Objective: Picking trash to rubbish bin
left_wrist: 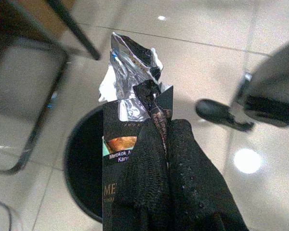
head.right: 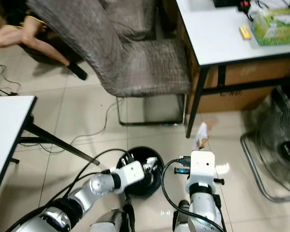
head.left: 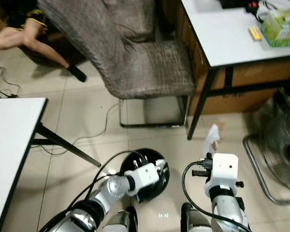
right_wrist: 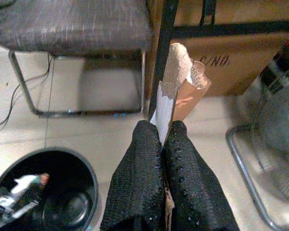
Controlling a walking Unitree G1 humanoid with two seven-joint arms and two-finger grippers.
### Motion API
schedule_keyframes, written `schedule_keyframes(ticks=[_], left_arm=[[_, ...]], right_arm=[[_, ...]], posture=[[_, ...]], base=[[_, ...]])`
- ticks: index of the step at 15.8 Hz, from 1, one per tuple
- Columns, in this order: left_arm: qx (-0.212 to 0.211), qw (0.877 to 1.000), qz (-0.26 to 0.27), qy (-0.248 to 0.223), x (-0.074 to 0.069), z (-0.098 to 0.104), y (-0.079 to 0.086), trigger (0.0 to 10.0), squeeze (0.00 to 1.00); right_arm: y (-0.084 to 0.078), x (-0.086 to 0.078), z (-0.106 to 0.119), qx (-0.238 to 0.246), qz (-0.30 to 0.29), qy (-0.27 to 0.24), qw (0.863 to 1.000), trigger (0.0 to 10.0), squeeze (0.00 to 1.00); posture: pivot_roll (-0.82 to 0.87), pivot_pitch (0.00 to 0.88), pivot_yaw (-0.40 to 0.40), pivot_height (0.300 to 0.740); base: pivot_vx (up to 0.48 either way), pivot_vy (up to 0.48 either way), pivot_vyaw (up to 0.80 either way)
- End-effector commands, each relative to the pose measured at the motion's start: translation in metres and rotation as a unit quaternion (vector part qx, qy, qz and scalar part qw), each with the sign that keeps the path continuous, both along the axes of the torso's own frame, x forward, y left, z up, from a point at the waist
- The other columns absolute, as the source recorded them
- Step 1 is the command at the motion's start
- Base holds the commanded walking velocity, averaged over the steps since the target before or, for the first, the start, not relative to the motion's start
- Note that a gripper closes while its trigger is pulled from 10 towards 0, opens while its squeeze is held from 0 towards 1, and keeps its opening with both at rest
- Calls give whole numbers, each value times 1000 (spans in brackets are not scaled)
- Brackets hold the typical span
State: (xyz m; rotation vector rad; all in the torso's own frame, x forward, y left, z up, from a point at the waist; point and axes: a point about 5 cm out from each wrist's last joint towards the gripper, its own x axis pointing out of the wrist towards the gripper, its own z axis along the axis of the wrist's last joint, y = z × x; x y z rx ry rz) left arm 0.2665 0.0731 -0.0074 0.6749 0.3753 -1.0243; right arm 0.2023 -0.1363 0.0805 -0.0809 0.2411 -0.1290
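A round black rubbish bin (head.left: pixel 160 181) stands on the tiled floor just ahead of me. My left gripper (head.left: pixel 160 167) hangs over the bin's rim, shut on a black cigarette pack (left_wrist: pixel 130 139) with torn silver foil sticking out. In the right wrist view that pack (right_wrist: pixel 19 192) shows over the bin (right_wrist: pixel 82 171). My right gripper (head.left: pixel 213 145) is to the right of the bin, shut on a torn white and brown paper scrap (right_wrist: pixel 180 89), which it holds up above the floor.
A grey upholstered chair (head.left: pixel 135 63) on a metal frame stands behind the bin. A white desk (head.left: pixel 232 34) with a black leg (head.left: pixel 200 104) is at the right, a floor fan (head.left: pixel 280 150) beside it. Another white table (head.left: pixel 9 145) is at left. A person's leg (head.left: pixel 34 41) shows far left.
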Motion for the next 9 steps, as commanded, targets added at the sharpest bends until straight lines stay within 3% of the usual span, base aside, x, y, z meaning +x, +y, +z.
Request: schedule_keyframes(ticks=[1,5,7,9], left_arm=[[28,999,-29,18,-14,-13,0,0,0],[42,997,-60,15,-23,-18,-16,0,0],[50,997,-67,2,-26,-19,-22,1569,0],[45,997,-62,-5,-27,-20,-28,1412,0]], right_arm=[[25,-9,-4,66,7,30,997,10000,0],[39,-19,1,109,41,46,992,10000,0],[38,-17,6,101,39,37,993,10000,0],[37,-14,13,90,38,24,995,10000,0]], posture=[[-105,343,128,740],[-139,350,123,740],[-144,350,120,740],[-156,351,117,740]], base=[[0,0,0],[0,0,0],[0,0,0],[0,0,0]])
